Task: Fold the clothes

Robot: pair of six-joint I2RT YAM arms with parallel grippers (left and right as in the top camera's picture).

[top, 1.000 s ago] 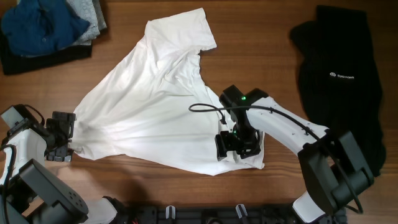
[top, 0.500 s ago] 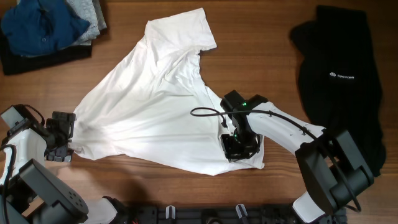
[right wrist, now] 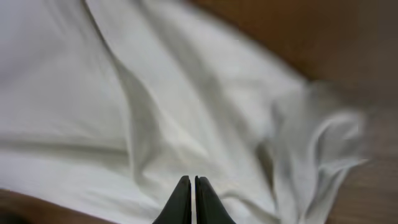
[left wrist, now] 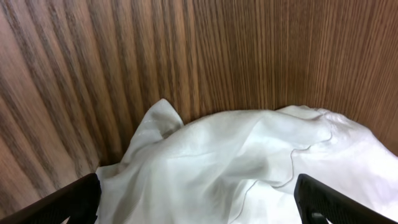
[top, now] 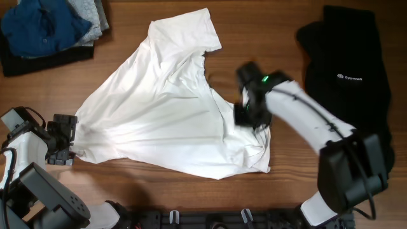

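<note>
Right gripper is hovering over the T-shirt, jaws clenched, hold on cloth unclear; left gripper is sitting released. Slow, even pulling is looking wisest.

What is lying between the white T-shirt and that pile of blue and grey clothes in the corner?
Nothing: the overhead view shows only bare wooden tabletop between the white T-shirt and the pile of blue and grey clothes.
</note>
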